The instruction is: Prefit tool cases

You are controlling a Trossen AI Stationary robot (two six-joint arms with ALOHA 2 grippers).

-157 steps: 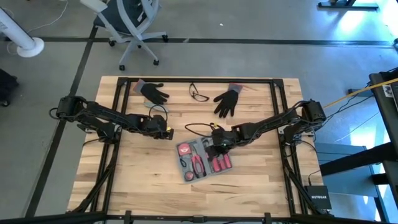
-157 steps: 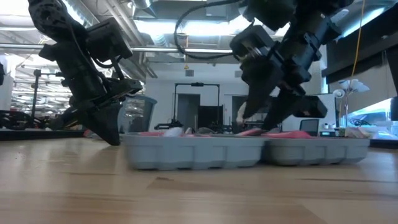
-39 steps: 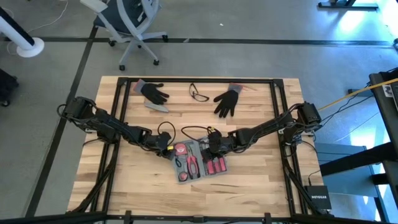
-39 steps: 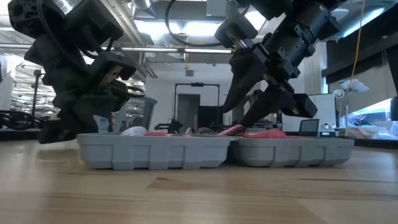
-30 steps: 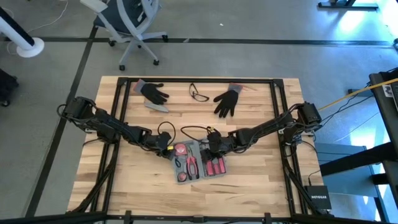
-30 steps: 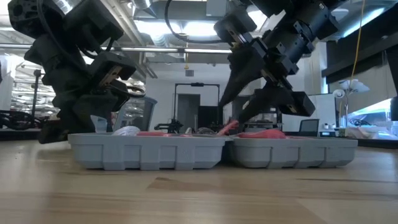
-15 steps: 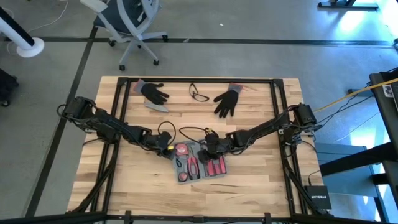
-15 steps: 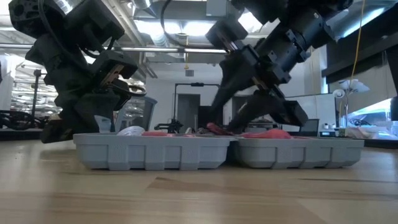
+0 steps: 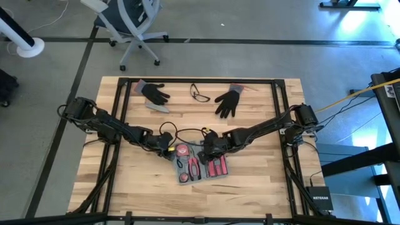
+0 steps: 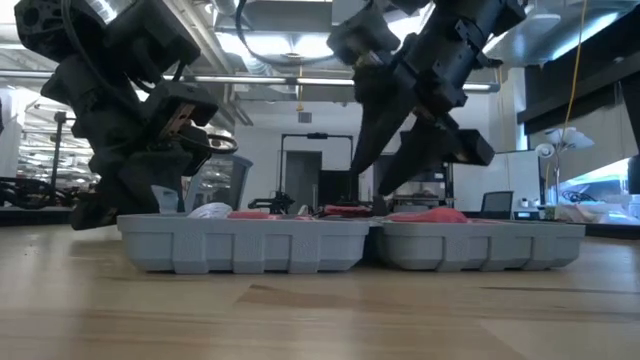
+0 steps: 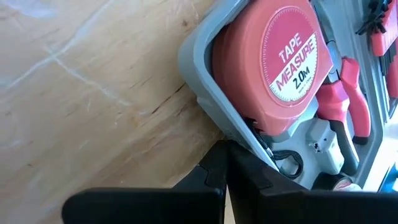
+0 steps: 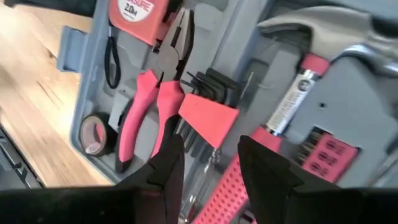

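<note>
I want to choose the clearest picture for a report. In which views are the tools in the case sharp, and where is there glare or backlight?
Right wrist view: pliers and hammer sharp. Left wrist view: tape measure label readable. Low view: bright ceiling lights, both arms dark silhouettes above the tool case. High view: sunlight glare on the floor at right.

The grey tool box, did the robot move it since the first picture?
Yes. The flat blue-grey plastic tool case slid toward the left arm's side and turned a little. The left gripper came to its corner, shut; the right gripper moved along over the tools. Black gloves stayed put.
</note>
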